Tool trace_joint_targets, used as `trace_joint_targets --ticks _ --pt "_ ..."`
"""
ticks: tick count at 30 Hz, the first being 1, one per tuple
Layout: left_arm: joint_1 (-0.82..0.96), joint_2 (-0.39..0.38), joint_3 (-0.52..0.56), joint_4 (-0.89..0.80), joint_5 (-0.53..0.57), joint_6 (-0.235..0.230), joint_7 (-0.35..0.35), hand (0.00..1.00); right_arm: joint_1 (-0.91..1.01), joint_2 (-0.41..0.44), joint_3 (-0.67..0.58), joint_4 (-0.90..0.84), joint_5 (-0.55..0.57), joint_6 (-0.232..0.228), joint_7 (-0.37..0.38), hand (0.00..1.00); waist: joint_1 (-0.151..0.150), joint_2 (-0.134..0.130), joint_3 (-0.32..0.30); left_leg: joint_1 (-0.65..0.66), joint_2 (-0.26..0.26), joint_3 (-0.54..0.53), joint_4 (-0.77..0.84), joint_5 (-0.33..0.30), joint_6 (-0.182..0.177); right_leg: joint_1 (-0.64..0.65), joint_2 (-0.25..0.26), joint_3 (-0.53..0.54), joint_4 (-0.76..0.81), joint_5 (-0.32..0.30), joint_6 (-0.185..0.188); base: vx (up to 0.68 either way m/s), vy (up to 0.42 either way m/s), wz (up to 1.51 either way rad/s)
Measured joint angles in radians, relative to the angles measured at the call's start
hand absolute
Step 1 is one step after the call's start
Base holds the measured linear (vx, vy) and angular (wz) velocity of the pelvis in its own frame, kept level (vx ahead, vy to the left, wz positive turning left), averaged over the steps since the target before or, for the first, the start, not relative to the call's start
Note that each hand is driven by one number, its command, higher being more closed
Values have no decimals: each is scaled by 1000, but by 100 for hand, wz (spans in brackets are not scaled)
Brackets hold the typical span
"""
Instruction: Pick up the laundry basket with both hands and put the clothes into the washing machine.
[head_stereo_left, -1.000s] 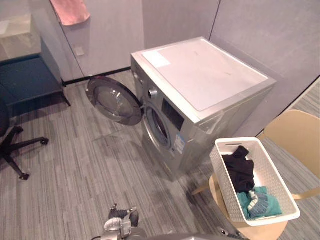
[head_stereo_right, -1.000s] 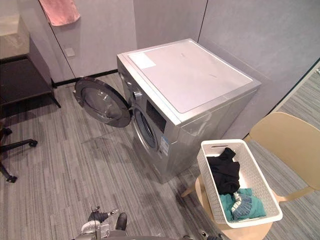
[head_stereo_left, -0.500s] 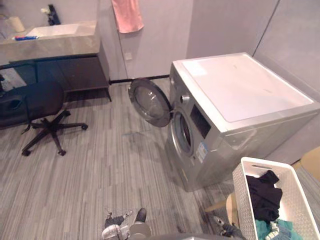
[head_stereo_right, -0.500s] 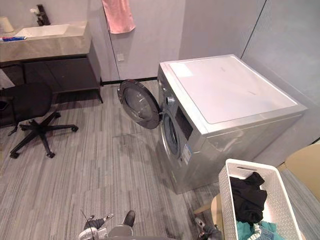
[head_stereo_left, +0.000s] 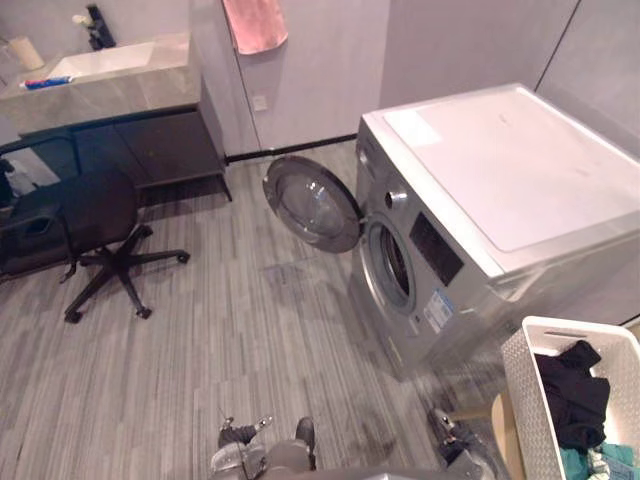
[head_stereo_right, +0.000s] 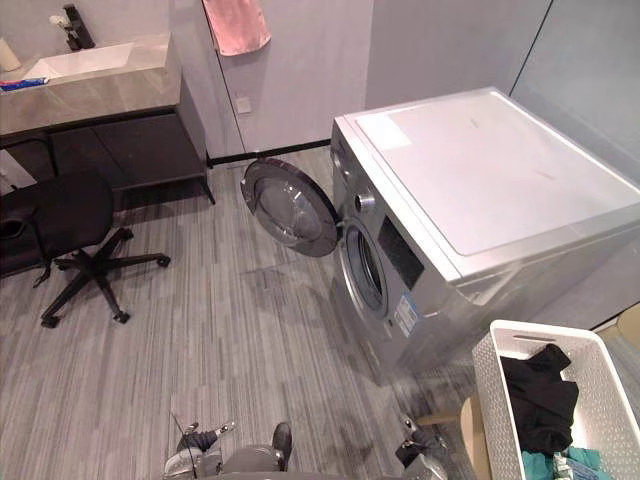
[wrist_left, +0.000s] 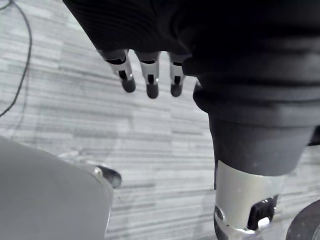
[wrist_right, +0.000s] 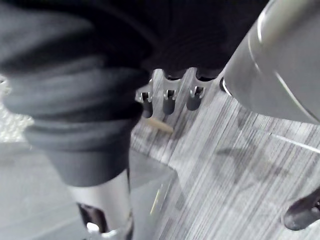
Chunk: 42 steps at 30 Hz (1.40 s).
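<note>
Left hand (wrist_left: 150, 82) and right hand (wrist_right: 170, 100) — fingers relaxed, nearly straight, empty — above the grey floor (wrist_left: 145, 145).

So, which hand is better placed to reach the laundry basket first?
The right. The right hand hangs close to the white laundry basket, which stands on the robot's right. The left hand hangs farther off on the other side. Both hands are open and empty, and the lift probably needs both.

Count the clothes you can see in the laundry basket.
2 for sure: a black garment in the middle of the white laundry basket, and a teal piece at its near end, cut by the picture's edge. More may lie beneath or out of frame.
</note>
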Motion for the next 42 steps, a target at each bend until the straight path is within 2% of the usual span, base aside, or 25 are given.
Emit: trace_joint_targets --ticks 1,2,3,6,7,8,10,11,15,16,17,19,20,21,22,24,25,26,27,30,32,37,38,40,42 --pt "-2 3 3 0 -2 0 0 0 -3 0 13 -3 2 0 1 0 -2 5 11 13 -1 4 -1 -6 9 -14 10 13 39 -31 32 118 251 -32" --pt "-5 12 14 1 -11 1 0 0 -5 1 23 -6 9 -3 2 0 -4 -8 16 32 1 8 -7 -13 19 -50 76 51 116 -137 112 109 198 -16" --pt "-6 14 27 1 -13 1 -1 0 -4 4 19 -6 21 -12 1 0 -10 -18 13 35 4 10 -8 -20 30 -84 154 65 150 -215 159 100 162 -11" --pt "-10 11 84 7 -12 3 -3 0 -8 5 7 0 39 -22 2 0 -24 -36 21 64 -2 50 -35 -26 41 -123 251 -50 96 -288 196 82 74 -18" --pt "-9 3 98 8 -12 3 -2 0 -1 7 -7 9 39 -24 2 0 -27 -35 21 67 -9 63 -41 -32 49 -111 285 -112 5 -293 179 57 26 -14" --pt "-10 2 101 6 -9 1 -5 0 13 8 -31 24 38 -24 1 0 -29 -41 17 68 -33 62 -42 -36 49 -86 301 -126 -121 -269 101 71 -6 2" --pt "-29 -11 102 7 -8 3 -6 0 38 5 -51 45 38 -22 -2 0 -33 -39 12 74 -61 42 -39 -45 48 -45 299 -126 -218 -246 36 156 -31 36" --pt "-29 -32 106 4 -9 1 -5 0 47 5 -81 36 39 -25 -5 0 -32 -15 6 83 -55 38 -37 -50 44 -20 303 -145 -256 -238 51 190 -12 30" --pt "-31 -49 111 3 -21 0 -14 0 43 -2 -83 38 38 -28 -21 0 -34 11 1 54 -15 45 135 -133 32 49 326 -188 -303 -233 49 167 -13 19" --pt "-29 -49 112 -1 -20 0 -18 0 45 -2 -73 37 38 -27 -21 0 -31 15 -1 33 -1 45 211 -164 30 66 338 -187 -308 -245 49 134 9 8" --pt "-20 -48 116 -6 -17 0 -22 0 39 2 -57 38 37 -26 -19 0 -29 19 0 -38 15 36 395 -178 18 89 348 -182 -307 -277 47 173 31 2" --pt "-14 -48 124 -32 -17 -2 -23 0 38 4 -44 39 38 -24 -19 0 -19 16 5 -118 28 9 604 -137 -11 114 355 -160 -306 -284 41 187 88 -40" --pt "16 -41 140 -39 -31 -2 -22 0 31 2 -7 39 37 -24 -20 0 -8 10 11 -165 38 -18 722 -140 -7 140 355 -117 -305 -286 45 194 148 -83" --pt "21 -40 141 -43 -35 -5 -23 0 31 1 7 39 37 -24 -20 0 2 11 11 -168 42 -31 721 -155 1 144 352 -97 -303 -283 54 198 176 -99" --pt "21 -39 140 -44 -34 -9 -22 0 30 1 23 39 37 -22 -21 0 3 10 11 -166 46 -62 683 -182 4 145 345 -65 -301 -285 65 187 190 -83" --pt "26 -49 159 -34 -34 -16 -22 0 15 5 30 39 37 -19 -21 0 3 10 12 -142 48 -199 452 -203 9 144 318 8 -294 -292 105 258 314 -88" --pt "28 -51 163 -33 -34 -16 -22 0 13 5 27 39 37 -19 -22 0 3 11 11 -129 38 -244 388 -197 0 137 311 28 -286 -298 119 232 405 -80" --pt "33 -52 161 -22 -33 -17 -20 0 13 2 29 39 37 -21 -23 0 4 27 5 -95 46 -307 301 -168 -33 124 310 60 -268 -317 150 191 436 -100" --pt "30 -38 170 -2 -33 -20 -17 0 6 -4 51 62 33 -16 -23 0 5 28 9 -73 35 -255 305 -196 -72 121 282 127 -245 -343 169 237 510 -103" --pt "23 -28 167 13 -19 -19 -19 0 4 -8 77 65 5 -8 -18 0 4 -9 -17 -54 -3 -171 293 -217 -34 122 232 217 -293 -296 163 195 384 -84" --pt "19 -12 137 32 -7 -19 -22 0 10 1 70 64 -2 -7 -18 0 1 -22 -25 -6 -18 -118 224 -201 0 118 209 268 -322 -213 171 188 318 -60" --pt "16 0 90 44 7 -15 -22 0 29 0 56 58 0 -5 -17 0 3 -21 -44 73 -22 -35 110 -182 26 100 194 300 -341 -133 179 159 126 -51" --pt "12 1 76 44 7 -14 -22 0 32 -9 71 24 1 0 -18 0 4 -25 -49 83 -17 -10 99 -182 26 92 194 308 -352 -121 194 135 45 -56" --pt "9 -4 72 41 7 -13 -21 0 51 -12 107 -89 2 1 -18 0 1 -20 -49 80 -11 22 95 -182 26 70 196 330 -357 -117 190 108 13 -62" --pt "-1 -12 70 31 8 -13 -18 0 91 -16 146 -284 0 -5 -16 0 2 -9 -48 74 10 66 97 -183 25 38 213 366 -360 -97 198 59 -50 -67"
